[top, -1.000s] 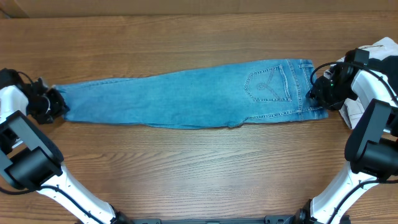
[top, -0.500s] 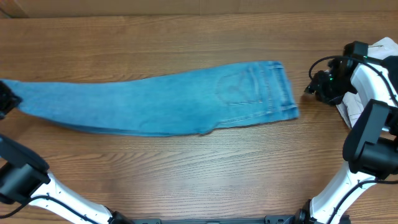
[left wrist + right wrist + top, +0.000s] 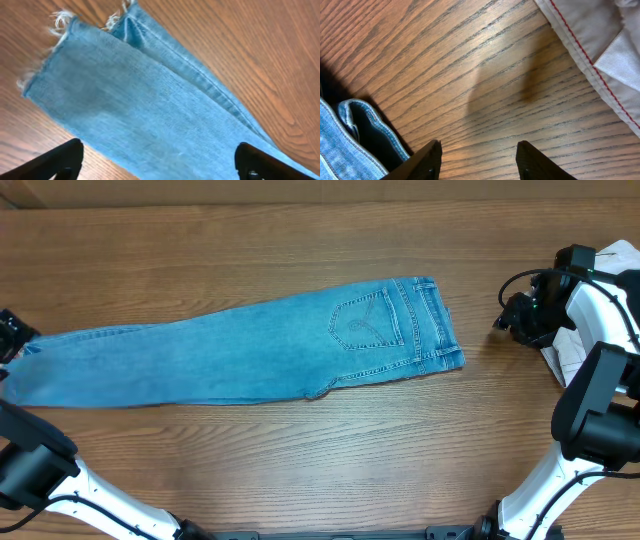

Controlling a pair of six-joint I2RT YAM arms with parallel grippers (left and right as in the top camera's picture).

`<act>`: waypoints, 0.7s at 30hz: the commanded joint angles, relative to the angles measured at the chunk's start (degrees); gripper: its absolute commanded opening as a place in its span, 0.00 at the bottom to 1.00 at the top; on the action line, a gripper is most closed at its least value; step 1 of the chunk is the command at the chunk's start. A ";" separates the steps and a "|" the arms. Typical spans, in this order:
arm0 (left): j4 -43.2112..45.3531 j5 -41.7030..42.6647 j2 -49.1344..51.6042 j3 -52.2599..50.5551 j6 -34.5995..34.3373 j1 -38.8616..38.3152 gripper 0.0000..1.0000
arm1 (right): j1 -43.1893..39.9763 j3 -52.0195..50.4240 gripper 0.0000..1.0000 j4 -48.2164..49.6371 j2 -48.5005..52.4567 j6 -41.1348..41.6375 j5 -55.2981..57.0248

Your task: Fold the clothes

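The clothes, a pair of light-blue jeans (image 3: 250, 350), lie flat and stretched across the table, legs to the left and waist to the right, with a stitched back pocket (image 3: 365, 322) facing up. Their frayed hems (image 3: 60, 22) show in the left wrist view. My left gripper (image 3: 14, 338) (image 3: 160, 167) hovers at the hem end, open wide, with denim below it and nothing held. My right gripper (image 3: 503, 322) (image 3: 477, 160) is open over bare wood, a little to the right of the waistband (image 3: 355, 125).
An off-white garment with red stitching (image 3: 590, 45) (image 3: 562, 360) lies at the table's right edge under the right arm. The wooden table (image 3: 300, 460) runs wide in front of and behind the jeans.
The left gripper pulled the jeans leftward by the hems, then opened and let them go. The waist now lies well left of the right gripper, which had been at it.
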 commanded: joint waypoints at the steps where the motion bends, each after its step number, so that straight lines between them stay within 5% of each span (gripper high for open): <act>1: -1.01 -4.28 -1.70 0.68 -1.60 -0.24 1.00 | 0.22 1.46 0.52 0.22 -2.19 -0.09 0.66; 13: 1.29 -16.02 -0.46 -8.70 -8.50 0.85 1.00 | 0.22 1.46 0.53 -0.15 -2.19 -0.09 0.72; 21: 12.94 -12.72 -0.46 -21.22 -8.72 3.43 1.00 | 0.22 1.46 0.55 -0.44 -2.19 -0.09 1.09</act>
